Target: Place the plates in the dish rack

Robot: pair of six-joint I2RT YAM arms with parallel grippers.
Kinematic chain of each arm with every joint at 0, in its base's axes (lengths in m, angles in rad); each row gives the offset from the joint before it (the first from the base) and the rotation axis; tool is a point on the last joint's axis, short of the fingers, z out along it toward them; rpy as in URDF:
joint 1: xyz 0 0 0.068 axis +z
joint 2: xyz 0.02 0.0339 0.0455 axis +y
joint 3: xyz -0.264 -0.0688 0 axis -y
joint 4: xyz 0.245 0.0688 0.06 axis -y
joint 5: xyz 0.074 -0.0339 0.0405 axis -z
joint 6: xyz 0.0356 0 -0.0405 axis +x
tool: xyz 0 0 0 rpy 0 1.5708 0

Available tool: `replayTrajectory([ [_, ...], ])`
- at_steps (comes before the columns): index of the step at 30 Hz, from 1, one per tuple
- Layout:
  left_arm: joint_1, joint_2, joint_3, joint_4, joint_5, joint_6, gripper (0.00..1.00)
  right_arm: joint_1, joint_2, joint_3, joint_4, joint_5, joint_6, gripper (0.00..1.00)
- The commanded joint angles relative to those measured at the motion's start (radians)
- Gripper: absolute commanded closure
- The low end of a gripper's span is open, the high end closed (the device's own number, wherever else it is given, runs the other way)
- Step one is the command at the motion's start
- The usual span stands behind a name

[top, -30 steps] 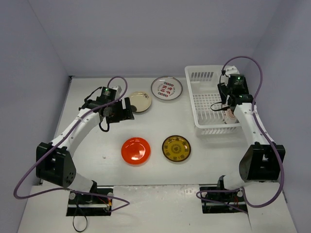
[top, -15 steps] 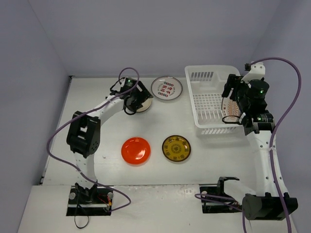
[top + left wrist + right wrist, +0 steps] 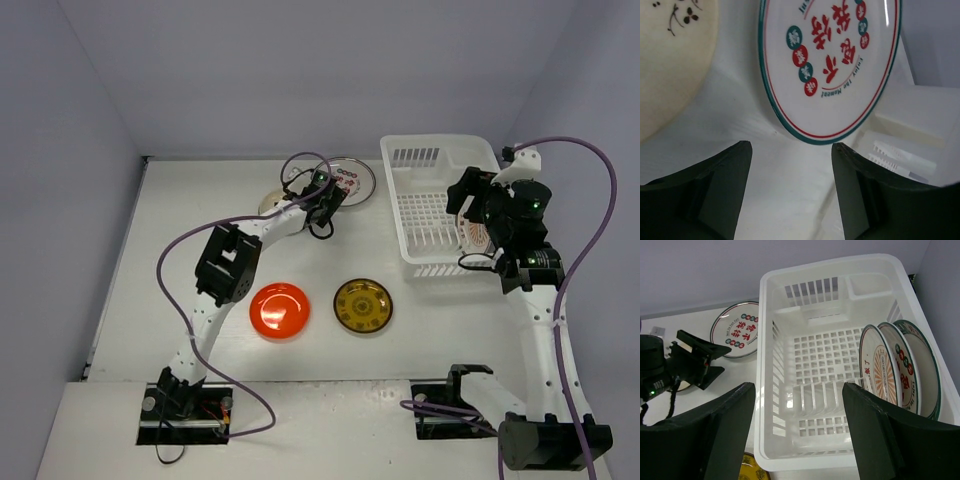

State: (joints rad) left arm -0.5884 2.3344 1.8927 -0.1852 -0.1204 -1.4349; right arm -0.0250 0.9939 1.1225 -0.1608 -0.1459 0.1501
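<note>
The white dish rack (image 3: 428,205) stands at the far right and holds three plates (image 3: 478,233) upright at its right end. In the right wrist view they are an orange-patterned one (image 3: 881,372), a red-patterned one (image 3: 900,370) and a green-rimmed one (image 3: 924,377). My right gripper (image 3: 467,205) hangs open and empty above the rack (image 3: 805,385). My left gripper (image 3: 333,200) is open and empty, low over the table, just short of a white red-patterned plate (image 3: 345,180) (image 3: 835,60). The cream plate (image 3: 272,200) (image 3: 670,65) lies to its left. The red-orange plate (image 3: 279,311) and the yellow-brown plate (image 3: 363,305) lie nearer.
The left arm's links stretch across the table's left half, over part of the cream plate. The rack's left wall (image 3: 905,150) is close to the right of the patterned plate. Grey walls close in the table on three sides.
My left gripper swung right from the cream plate to the red-patterned plate. My right gripper left a plate standing in the rack, rose, and now hangs open above it.
</note>
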Motion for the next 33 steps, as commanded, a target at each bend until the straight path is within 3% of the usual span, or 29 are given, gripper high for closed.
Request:
replayTrajectory([
  [1, 0.006, -0.004, 0.071, 0.024, -0.104, -0.101, 0.36, 0.000, -0.029, -0.004, 0.066, -0.020, 0.009, 0.28],
  [6, 0.006, 0.048, 0.115, 0.044, -0.145, -0.108, 0.42, 0.011, -0.043, -0.027, 0.069, -0.021, 0.009, 0.28],
  [9, 0.006, 0.085, 0.137, 0.058, -0.147, -0.125, 0.51, 0.019, -0.047, -0.033, 0.070, -0.024, 0.014, 0.28],
  [15, 0.006, 0.111, 0.103, 0.118, -0.150, -0.147, 0.78, 0.046, -0.055, -0.050, 0.070, -0.009, -0.001, 0.28],
  [19, 0.007, 0.036, -0.010, 0.254, -0.163, -0.148, 1.00, 0.057, -0.058, -0.055, 0.067, -0.006, -0.015, 0.28],
  [28, 0.041, -0.297, -0.332, 0.440, -0.110, -0.029, 1.00, 0.071, -0.037, -0.032, 0.066, -0.096, 0.019, 0.29],
  [33, 0.090, -0.528, -0.487, 0.458, 0.028, 0.099, 1.00, 0.086, 0.006, -0.006, 0.089, -0.184, 0.106, 0.28],
])
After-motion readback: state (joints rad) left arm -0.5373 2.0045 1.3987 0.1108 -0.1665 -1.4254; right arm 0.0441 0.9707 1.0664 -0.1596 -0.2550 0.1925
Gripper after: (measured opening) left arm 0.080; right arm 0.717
